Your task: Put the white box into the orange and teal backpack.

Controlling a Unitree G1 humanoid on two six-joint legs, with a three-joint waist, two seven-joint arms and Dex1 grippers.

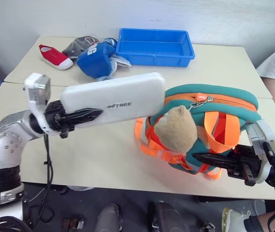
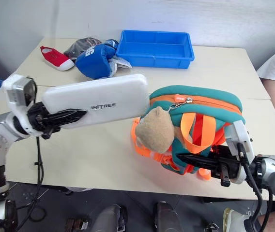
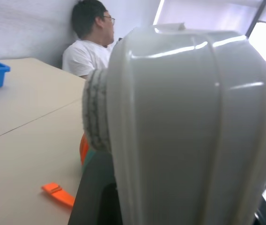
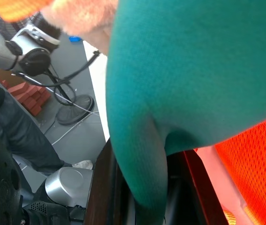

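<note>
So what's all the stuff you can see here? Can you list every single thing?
white box: one, white with dark lettering, held above the table beside the backpack
orange and teal backpack: one, orange and teal, near the table's front edge
plush animal: one, tan, on the backpack's front
blue tray: one, blue, at the table's far side
blue fabric bag: one, blue with white marks, left of the tray
red shoe: one, red with white sole, far left
table: one, beige
person: one, white shirt, beside the table
left gripper: one, black, shut on the box
right gripper: one, black, shut on teal backpack fabric
</note>
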